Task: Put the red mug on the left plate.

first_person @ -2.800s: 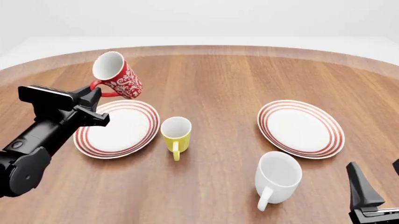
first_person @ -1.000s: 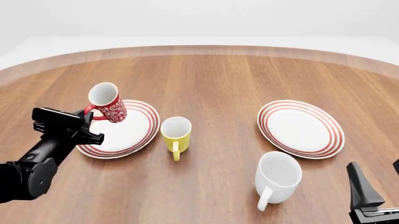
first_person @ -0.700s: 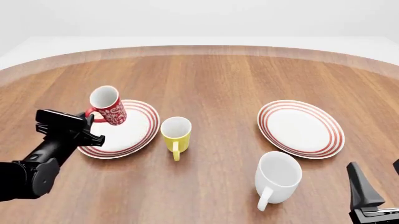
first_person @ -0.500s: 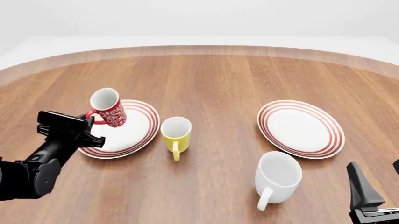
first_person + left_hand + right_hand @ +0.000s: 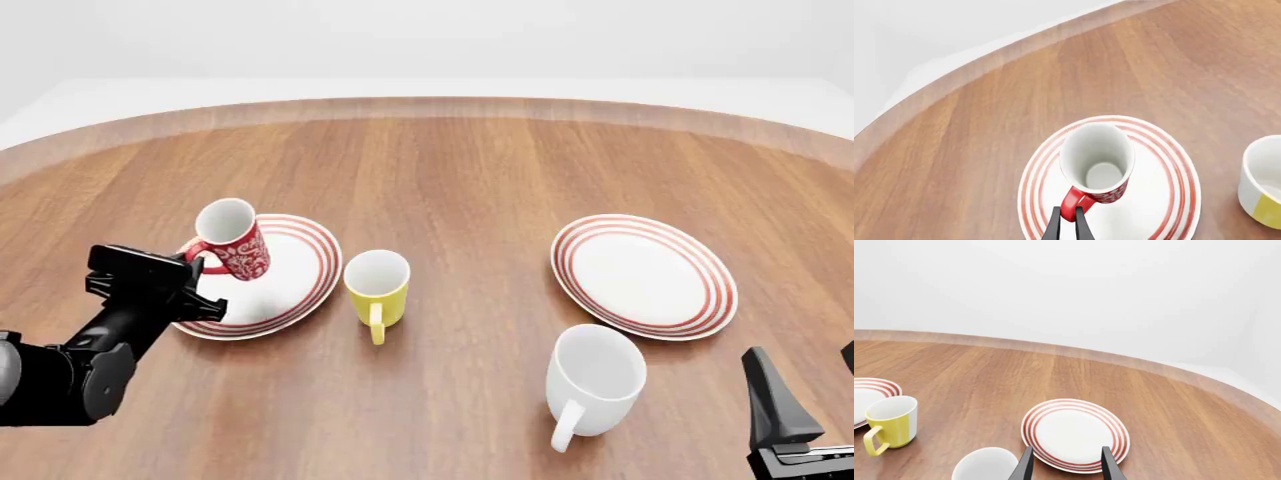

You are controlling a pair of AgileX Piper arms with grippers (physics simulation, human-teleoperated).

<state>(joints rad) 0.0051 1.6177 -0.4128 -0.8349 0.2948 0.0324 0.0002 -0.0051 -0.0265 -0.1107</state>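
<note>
Red mug [image 5: 230, 240], floral pattern: held by its loop handle in my left claw [image 5: 1068, 226], fingers pinched together on the handle, mug tilted slightly and hanging over the far-left part of the left plate [image 5: 287, 290]; whether its base touches yet I cannot tell. Step in hand, as I judge it: lower gently, level the mug so the base sits flat inside the red rings, then part the fingers and back away without snagging the handle. Right claw [image 5: 1066, 460]: fingers apart, idle, well clear.

Mugs: 3 — red mug [image 5: 232, 240], yellow mug [image 5: 376, 288], white mug [image 5: 593, 382]
Plates: 2 — left plate [image 5: 300, 280], right plate [image 5: 645, 275]
Claws: 2 — left claw [image 5: 198, 272], right claw [image 5: 1066, 460]
</note>
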